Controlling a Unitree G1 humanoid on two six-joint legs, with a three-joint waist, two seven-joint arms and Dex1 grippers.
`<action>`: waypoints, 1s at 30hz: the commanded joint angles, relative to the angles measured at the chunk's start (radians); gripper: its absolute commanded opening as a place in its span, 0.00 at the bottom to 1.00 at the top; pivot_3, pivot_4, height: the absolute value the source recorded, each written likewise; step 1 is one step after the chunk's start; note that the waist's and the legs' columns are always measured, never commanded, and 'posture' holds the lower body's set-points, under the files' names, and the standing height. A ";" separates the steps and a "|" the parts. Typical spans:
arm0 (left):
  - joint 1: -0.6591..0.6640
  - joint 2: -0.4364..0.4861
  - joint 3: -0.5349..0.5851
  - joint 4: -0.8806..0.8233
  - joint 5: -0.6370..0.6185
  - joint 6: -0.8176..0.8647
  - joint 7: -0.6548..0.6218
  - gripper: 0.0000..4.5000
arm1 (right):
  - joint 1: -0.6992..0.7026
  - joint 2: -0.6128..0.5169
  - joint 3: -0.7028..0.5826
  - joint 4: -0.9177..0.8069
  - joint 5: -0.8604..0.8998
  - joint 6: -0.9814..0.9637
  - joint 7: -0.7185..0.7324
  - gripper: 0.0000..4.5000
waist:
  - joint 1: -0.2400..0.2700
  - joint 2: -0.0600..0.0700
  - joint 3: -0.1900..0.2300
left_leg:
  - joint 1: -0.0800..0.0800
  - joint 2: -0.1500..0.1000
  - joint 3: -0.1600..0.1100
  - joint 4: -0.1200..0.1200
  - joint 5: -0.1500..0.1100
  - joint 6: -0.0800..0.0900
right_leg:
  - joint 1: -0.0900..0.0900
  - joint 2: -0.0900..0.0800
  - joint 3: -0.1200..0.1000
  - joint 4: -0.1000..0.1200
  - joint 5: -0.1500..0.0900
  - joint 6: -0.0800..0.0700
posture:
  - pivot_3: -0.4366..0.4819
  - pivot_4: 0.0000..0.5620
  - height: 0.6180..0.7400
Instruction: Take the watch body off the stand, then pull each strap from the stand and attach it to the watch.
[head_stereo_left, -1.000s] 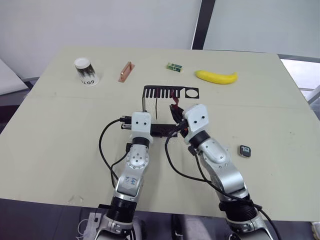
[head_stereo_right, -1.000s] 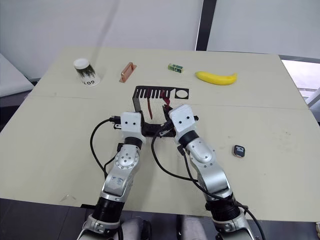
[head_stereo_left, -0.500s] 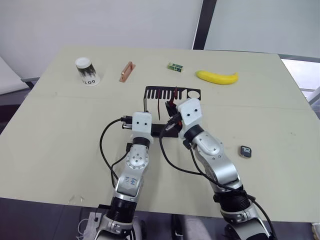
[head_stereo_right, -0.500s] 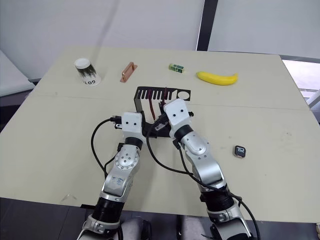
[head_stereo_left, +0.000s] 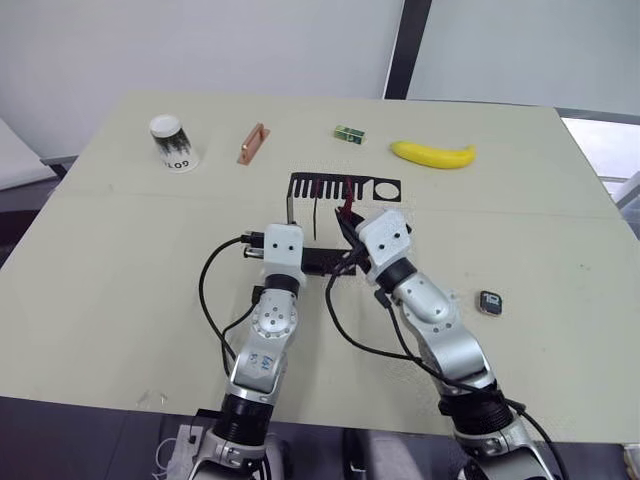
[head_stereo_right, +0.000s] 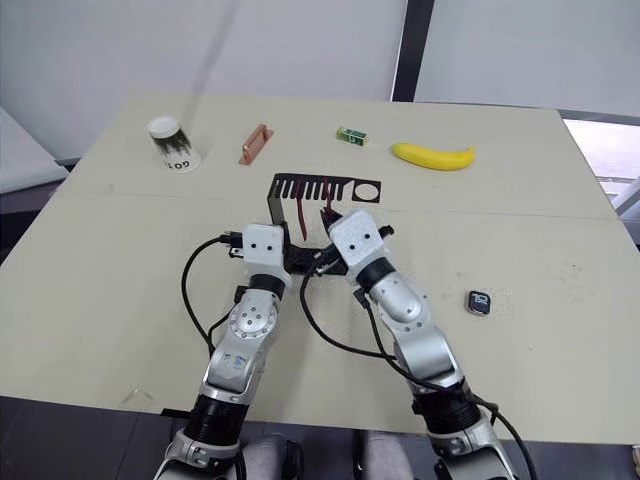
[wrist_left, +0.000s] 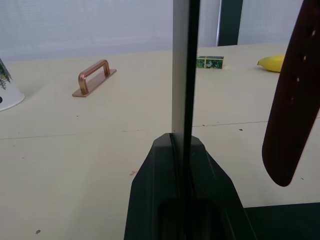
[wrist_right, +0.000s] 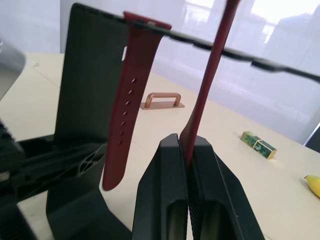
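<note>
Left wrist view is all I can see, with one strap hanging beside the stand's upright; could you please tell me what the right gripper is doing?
Observer: The right gripper is shut on the second strap, which hangs from the top plate of the stand.
Operator: Thank you. Is the first step done?
Observer: Yes, the watch body lies on the table, to the right of the right arm.
</note>
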 joint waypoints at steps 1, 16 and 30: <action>0.027 -0.038 -0.007 0.004 -0.002 0.011 -0.007 0.00 | 0.018 -0.006 0.006 -0.061 0.001 -0.045 0.034 0.01 | 0.000 0.000 0.000 | 0.000 0.000 0.000 0.000 0.000 0.000 | 0.000 0.000 0.000 0.000 0.000 0.000 | 0.48 0.27 1.00; 0.182 0.032 -0.042 -0.174 -0.075 0.070 -0.152 0.53 | 0.151 -0.112 -0.106 -0.181 0.139 0.011 0.168 0.00 | -0.006 0.000 0.000 | 0.000 0.000 0.000 -0.001 0.000 0.000 | -0.001 0.000 0.000 0.000 0.000 0.000 | 0.48 0.27 1.00; 0.460 0.241 0.043 -0.500 -0.340 0.154 -0.511 0.74 | 0.316 -0.258 -0.274 -0.331 0.547 0.149 0.422 0.00 | -0.017 -0.001 0.001 | 0.001 0.000 0.000 -0.002 -0.001 0.001 | 0.000 0.000 0.002 -0.001 0.000 -0.001 | 0.48 0.27 1.00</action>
